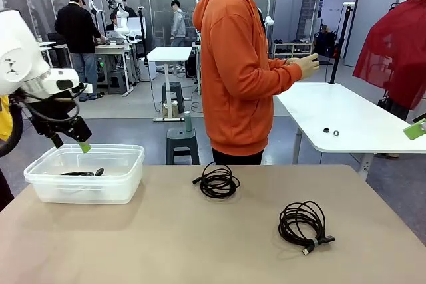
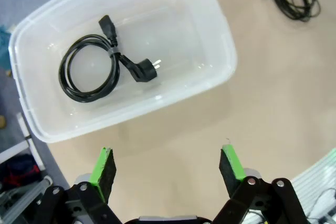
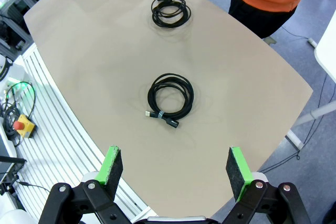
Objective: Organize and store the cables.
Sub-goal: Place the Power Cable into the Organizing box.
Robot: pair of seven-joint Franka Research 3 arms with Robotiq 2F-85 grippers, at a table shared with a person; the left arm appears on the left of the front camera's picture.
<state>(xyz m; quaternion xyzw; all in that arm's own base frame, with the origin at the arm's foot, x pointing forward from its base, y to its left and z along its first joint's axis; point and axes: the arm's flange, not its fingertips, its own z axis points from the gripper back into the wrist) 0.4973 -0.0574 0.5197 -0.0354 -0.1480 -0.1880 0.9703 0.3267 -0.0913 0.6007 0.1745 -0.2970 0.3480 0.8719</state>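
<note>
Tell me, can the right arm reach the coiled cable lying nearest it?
Probably yes. The right gripper hangs open above that cable, and nothing lies between them; the other loose cable sits farther off.

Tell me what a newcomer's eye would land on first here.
A person in an orange hoodie stands at the far side of the table. On the robot's left, a clear bin holds one coiled cable, with the left gripper open above it. Two more lie loose on the tabletop: a middle coil and a right coil nearer the robot.
</note>
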